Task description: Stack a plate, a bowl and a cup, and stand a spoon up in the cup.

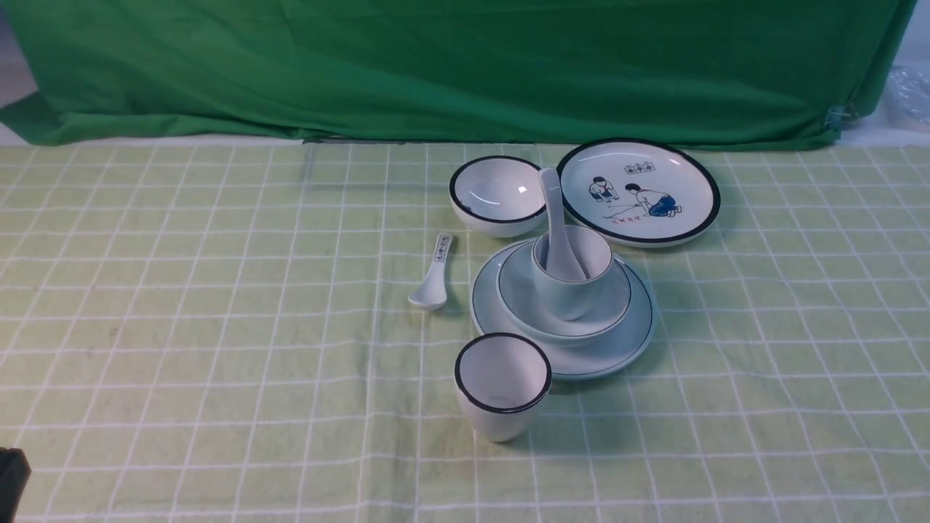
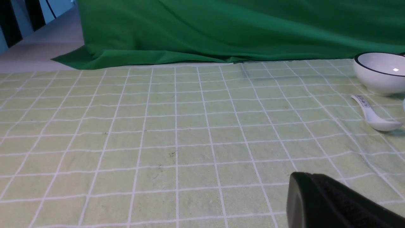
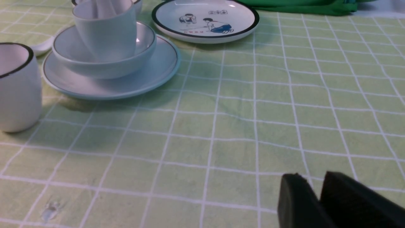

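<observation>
The pale plate (image 1: pixel 581 356) lies right of the table's centre with the shallow bowl (image 1: pixel 519 298) on it. The cup (image 1: pixel 570 294) stands in the bowl. The white spoon (image 1: pixel 554 211) stands in the cup, its handle leaning up and back. The right wrist view shows the same plate (image 3: pixel 126 85), bowl (image 3: pixel 104 68) and cup (image 3: pixel 107 34) well away from my right gripper (image 3: pixel 312 179), whose fingers stand slightly apart with nothing between them. My left gripper (image 2: pixel 303 190) is shut and empty, held well above bare cloth far to the left.
A black-rimmed cup (image 1: pixel 503 392) stands just in front of the stack. Behind the stack are a black-rimmed bowl (image 1: pixel 498 195) and a pictured plate (image 1: pixel 639 190). A small printed spoon (image 1: pixel 434 276) lies to the stack's left. A green backdrop (image 1: pixel 465 65) closes the far edge.
</observation>
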Robot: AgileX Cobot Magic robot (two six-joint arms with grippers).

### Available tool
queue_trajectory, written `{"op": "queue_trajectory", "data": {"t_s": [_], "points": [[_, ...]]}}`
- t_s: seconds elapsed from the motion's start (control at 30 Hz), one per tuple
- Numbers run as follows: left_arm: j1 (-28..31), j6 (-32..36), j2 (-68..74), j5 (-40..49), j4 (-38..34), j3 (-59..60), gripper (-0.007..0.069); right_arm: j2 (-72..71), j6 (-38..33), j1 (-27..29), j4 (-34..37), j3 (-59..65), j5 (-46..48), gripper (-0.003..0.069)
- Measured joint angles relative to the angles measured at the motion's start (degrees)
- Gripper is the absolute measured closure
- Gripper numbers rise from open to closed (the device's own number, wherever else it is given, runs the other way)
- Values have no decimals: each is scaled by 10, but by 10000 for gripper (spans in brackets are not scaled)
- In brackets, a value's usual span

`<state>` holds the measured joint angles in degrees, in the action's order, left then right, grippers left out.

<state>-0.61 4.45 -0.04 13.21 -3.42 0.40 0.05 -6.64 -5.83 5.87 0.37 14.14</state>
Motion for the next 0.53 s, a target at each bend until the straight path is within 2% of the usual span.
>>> {"op": "queue_trajectory", "data": {"t_s": [0.53], "points": [[0,5,0,0,0,0,622,0,0,0,0,0,0,461]]}}
